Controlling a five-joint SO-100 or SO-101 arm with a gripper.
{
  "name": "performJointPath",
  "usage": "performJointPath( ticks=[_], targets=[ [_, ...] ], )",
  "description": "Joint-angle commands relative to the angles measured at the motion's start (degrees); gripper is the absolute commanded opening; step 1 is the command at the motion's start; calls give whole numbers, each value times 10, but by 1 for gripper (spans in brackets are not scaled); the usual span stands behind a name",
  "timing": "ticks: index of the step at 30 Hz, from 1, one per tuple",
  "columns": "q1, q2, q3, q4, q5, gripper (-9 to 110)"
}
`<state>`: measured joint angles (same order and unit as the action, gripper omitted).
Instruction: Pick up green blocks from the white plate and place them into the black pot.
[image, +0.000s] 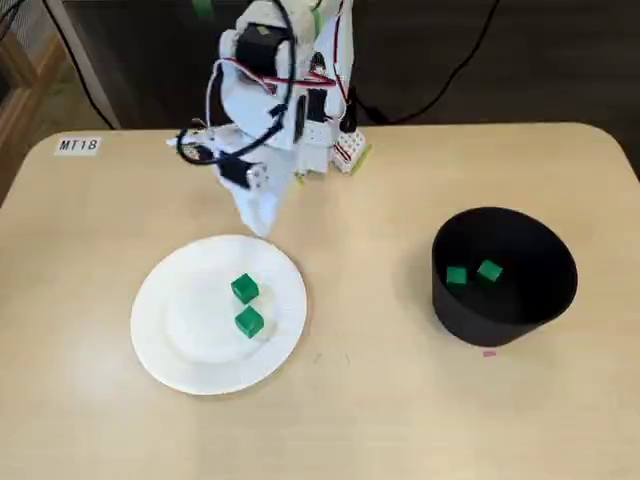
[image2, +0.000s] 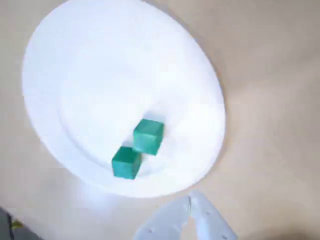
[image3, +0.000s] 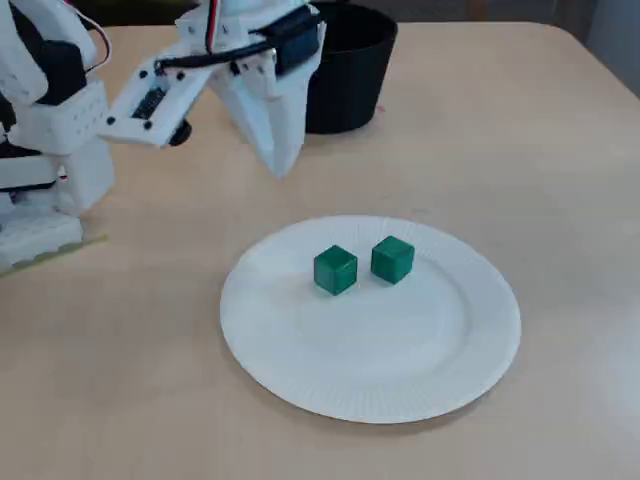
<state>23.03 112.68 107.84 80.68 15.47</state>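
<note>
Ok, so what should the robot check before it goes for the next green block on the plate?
1. Blocks to grab on the white plate: ok, a green block and a second green block lie close together.
2. Fingers empty: ok, nothing between them.
3. Fingers open for grabbing: not ok, they look shut.
4. Fingers above a block: not ok, they hang by the plate's rim.
5. Black pot upright with room: ok, it holds two more blocks.
</note>
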Motion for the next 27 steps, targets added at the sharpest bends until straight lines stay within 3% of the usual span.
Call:
performJointPath(
  ticks=[1, 3, 5, 7, 13, 27],
  targets=[
    [17, -46, -64, 54, -11, -2],
    [16, -77, -88, 67, -25, -2],
    [16, -91, -98, 76, -32, 16],
    [17, -98, -98, 77, -32, 26],
    [9, -156, -98, 53, -42, 39],
    [-1, -266, -114, -62, -51, 37]
  ],
)
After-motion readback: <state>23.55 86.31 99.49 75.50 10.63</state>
